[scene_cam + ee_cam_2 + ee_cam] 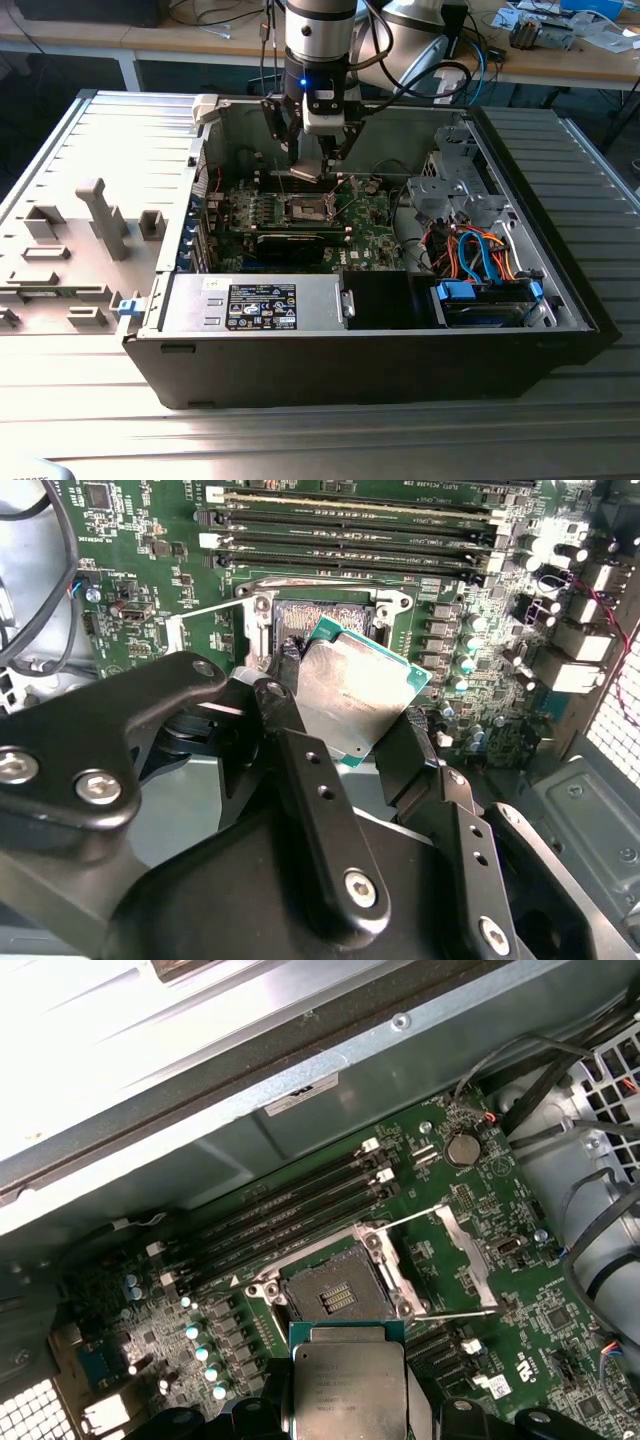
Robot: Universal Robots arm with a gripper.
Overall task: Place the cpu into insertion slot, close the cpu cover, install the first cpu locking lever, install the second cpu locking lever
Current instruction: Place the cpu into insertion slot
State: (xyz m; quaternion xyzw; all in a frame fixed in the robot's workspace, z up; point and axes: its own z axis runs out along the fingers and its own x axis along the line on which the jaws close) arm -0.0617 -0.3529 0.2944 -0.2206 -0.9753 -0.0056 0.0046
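Second wrist view: the jaws pinch the cpu (355, 695) by two opposite edges, likely sparing its underside contacts. It hangs over the insertion slot (325, 615), not yet seated. In the first wrist view, the cpu cover (465, 1248) stands folded aside, leaving the recess open.

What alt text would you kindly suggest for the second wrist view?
The gripper holds a square silvery processor chip in its jaws over the open socket of a green motherboard. Long memory slots run beyond it.
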